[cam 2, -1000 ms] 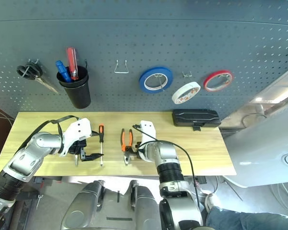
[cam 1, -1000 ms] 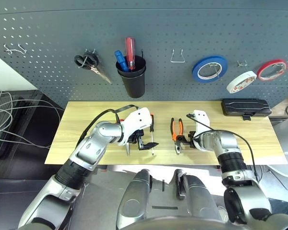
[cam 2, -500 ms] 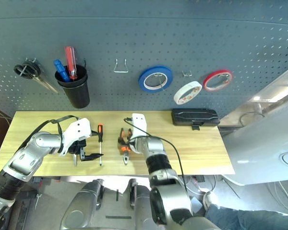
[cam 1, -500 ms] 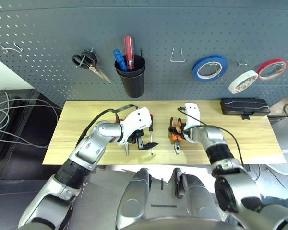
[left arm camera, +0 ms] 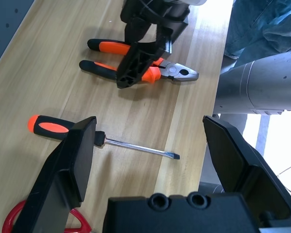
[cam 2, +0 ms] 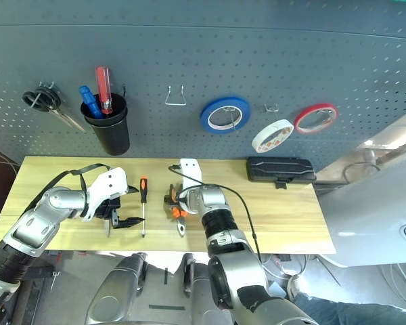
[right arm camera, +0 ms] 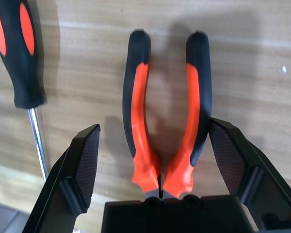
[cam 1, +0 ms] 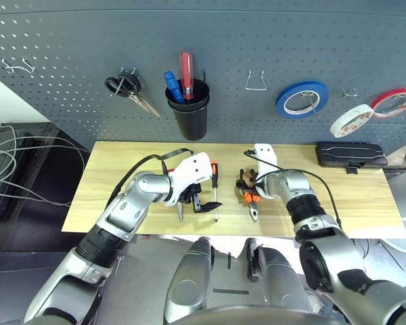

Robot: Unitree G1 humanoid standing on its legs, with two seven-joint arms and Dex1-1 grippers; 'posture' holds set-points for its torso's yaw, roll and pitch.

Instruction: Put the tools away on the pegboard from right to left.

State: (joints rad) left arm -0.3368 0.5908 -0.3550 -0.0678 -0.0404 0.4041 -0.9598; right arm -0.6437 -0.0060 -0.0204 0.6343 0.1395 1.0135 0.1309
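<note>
The orange-handled pliers lie on the wooden table, jaws toward me. My right gripper is open and straddles their handles, one finger on each outer side. The thin screwdriver lies just left of them. My left gripper is open, well above the table beside the screwdriver, and the red-handled scissors are mostly hidden under it. The white tape roll hangs on the pegboard.
On the pegboard hang black-handled scissors, a black cup holding two screwdrivers, an empty wire hook, a blue tape roll and a red one. A black case lies at the table's back right.
My right gripper has moved left from beside the pliers to over their handles. The left arm has stayed put. The view has shifted slightly.
</note>
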